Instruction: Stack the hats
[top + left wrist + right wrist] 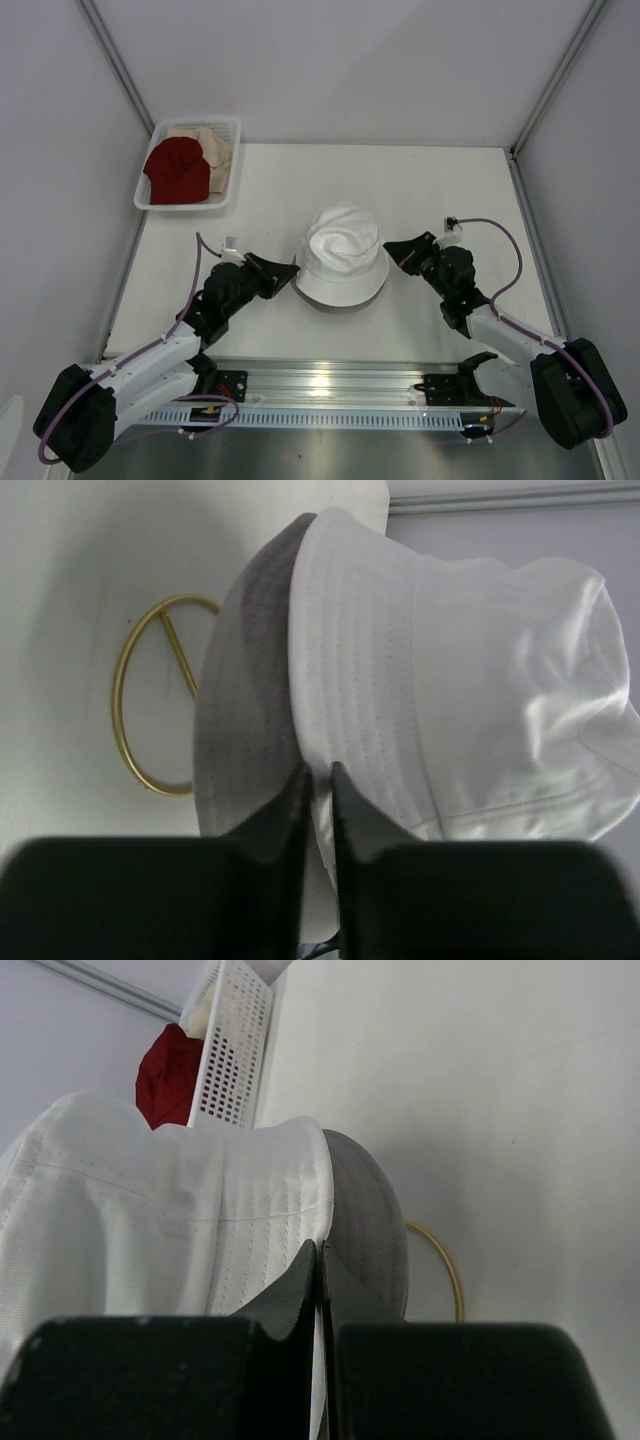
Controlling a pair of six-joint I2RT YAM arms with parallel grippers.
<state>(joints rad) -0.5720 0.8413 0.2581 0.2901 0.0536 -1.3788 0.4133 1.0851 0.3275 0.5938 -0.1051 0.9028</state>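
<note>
The hats (343, 262) lie in two spots on the table (450, 200). Nearest the arms, at the middle of the table, the white hat (343, 250) sits crown up on top of the grey hat (245, 700), whose brim shows as a thin rim beneath it. The left gripper (293, 272) meets the stack at its left edge, fingers drawn close with the white brim pinched in the narrow gap and the grey brim lying just outside it. The right gripper (390, 246) is at the opposite edge, fingers pressed together where the white and grey brims meet; whether any cloth is caught there cannot be told. A gold wire stand (118, 695) peeks out from under the grey brim. In the far left corner, the dark red hat (178, 170) and the beige hat (212, 145) rest side by side in a white mesh basket (200, 121).
</note>
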